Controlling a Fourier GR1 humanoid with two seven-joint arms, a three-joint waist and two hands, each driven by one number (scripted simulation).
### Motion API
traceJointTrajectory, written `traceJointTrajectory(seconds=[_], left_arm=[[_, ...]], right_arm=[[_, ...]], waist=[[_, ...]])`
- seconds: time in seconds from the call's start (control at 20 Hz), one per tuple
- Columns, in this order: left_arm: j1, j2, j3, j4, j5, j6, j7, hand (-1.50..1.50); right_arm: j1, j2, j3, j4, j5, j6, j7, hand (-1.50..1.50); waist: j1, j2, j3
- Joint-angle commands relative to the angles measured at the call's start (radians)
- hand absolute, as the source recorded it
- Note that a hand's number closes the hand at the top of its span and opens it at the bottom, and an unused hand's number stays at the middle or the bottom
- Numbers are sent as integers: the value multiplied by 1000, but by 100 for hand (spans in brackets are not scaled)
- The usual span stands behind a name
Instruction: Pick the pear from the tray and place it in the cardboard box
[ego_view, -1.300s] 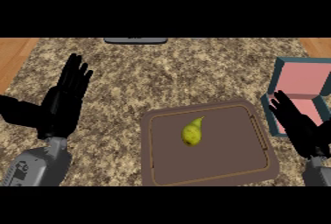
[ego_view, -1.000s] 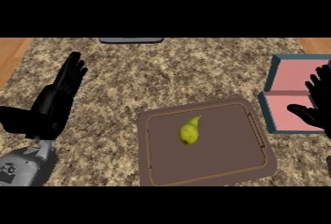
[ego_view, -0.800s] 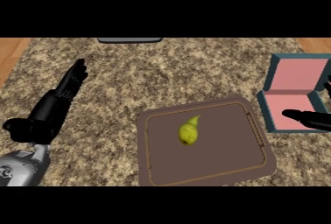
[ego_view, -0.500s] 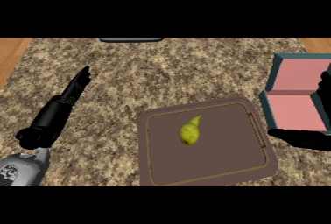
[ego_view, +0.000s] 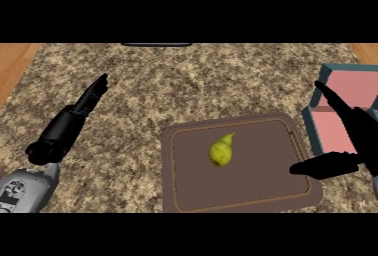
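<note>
A yellow-green pear (ego_view: 221, 150) lies near the middle of the brown tray (ego_view: 193, 191), stem end pointing up and to the right. The box (ego_view: 348, 85), teal outside and pink inside, stands at the right edge beside the tray. My right hand (ego_view: 359, 140) is open at the tray's right rim, in front of the box, fingers straight and thumb reaching over the tray's edge, well apart from the pear. My left hand (ego_view: 72, 122) is open at the left, seen edge-on with fingers pointing up, far from the tray.
The counter top (ego_view: 177, 85) is speckled brown stone. A dark flat object (ego_view: 156, 44) shows at the far edge. Wooden strips (ego_view: 13, 65) border the counter at the left and right.
The right hand has turned and come down to the tray's right rim, its thumb now over the edge. The left hand has rotated edge-on. The pear has not moved.
</note>
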Motion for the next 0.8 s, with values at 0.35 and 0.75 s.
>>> traceJointTrajectory(seconds=[0.35,0.75], left_arm=[[5,-5,37,16,3,-43,-28,0],[-1,-66,2,22,-60,-4,12,0]], right_arm=[[-400,127,219,121,-77,295,457,-150],[-514,246,261,244,-151,300,599,-150]], waist=[[15,0,1],[-3,-4,2]])
